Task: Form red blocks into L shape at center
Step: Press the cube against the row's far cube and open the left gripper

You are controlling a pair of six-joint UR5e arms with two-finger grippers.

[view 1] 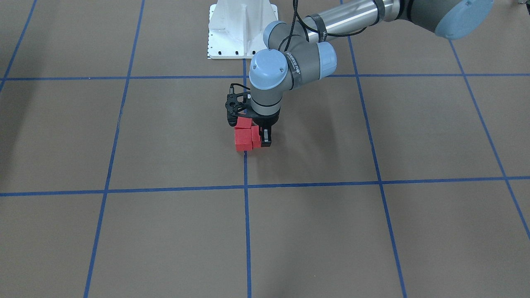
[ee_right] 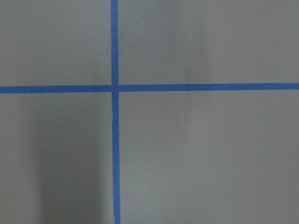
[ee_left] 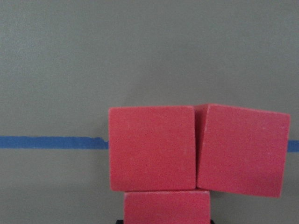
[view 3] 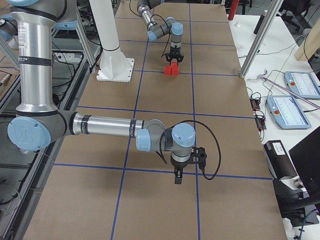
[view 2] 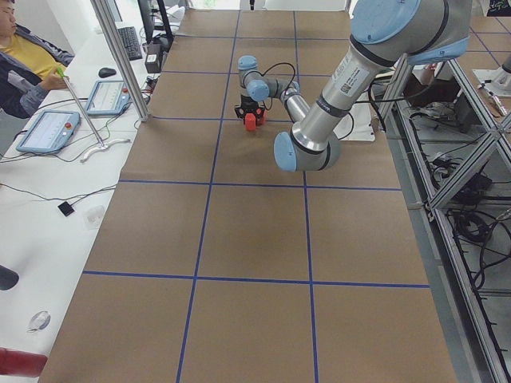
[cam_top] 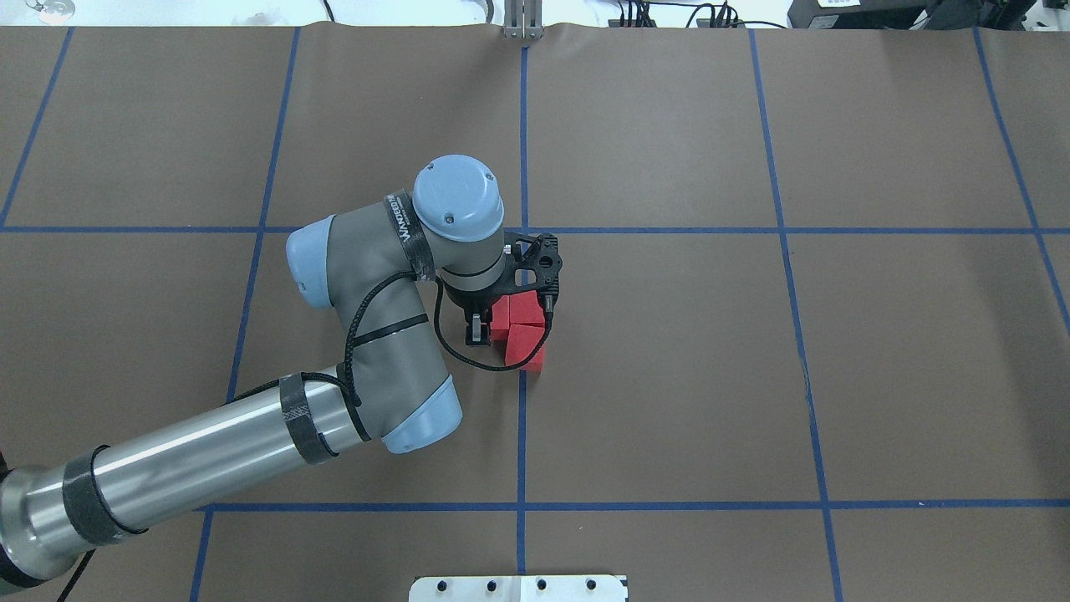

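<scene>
Three red blocks [view 1: 243, 140] sit bunched on the brown floor at the center [cam_top: 585, 351], on the blue tape line. In the left wrist view, two blocks [ee_left: 152, 147] lie side by side, the right one [ee_left: 240, 149] slightly tilted, and the third [ee_left: 166, 207] sits below them in an L. My left gripper [view 1: 256, 140] stands upright over the cluster [cam_top: 525, 344]. It is shut on the third block, with one black finger [view 1: 265, 138] against its side. My right gripper [view 3: 176, 179] hangs over a tape crossing far from the blocks [view 3: 172, 70]; I cannot tell if it is open.
The white robot base [view 1: 242, 29] stands behind the blocks. Blue tape lines [ee_right: 114, 88] divide the brown floor into squares. An operator [view 2: 24, 56] and tablets [view 2: 48, 132] are at a side bench beyond the mat.
</scene>
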